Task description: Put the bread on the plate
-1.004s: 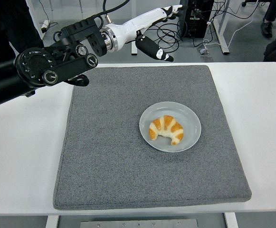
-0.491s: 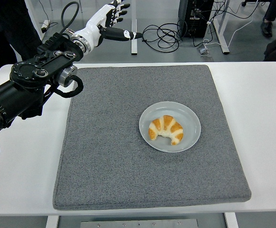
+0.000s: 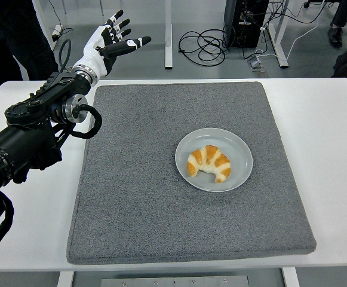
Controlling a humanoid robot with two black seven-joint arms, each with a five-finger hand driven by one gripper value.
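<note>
My left hand point(image 3: 108, 42) hung past table's point(image 3: 36, 197) far left corner, fingers point(image 3: 117, 17) spread, released, grasping nothing. My black arm point(image 3: 36, 128) lay over table's left side. Grey mat point(image 3: 131, 197) covered middle. Bread point(image 3: 209, 162) sat on plate point(image 3: 239, 149), right of mat's centre, well apart from my hand.

A white table point(image 3: 334, 131) spans the scene from left to right, its near edge running along the bottom. Directly on it lies a square grey mat point(image 3: 143, 191), covering most of the middle from near edge to far edge, with bare white surface showing left and right.
</note>
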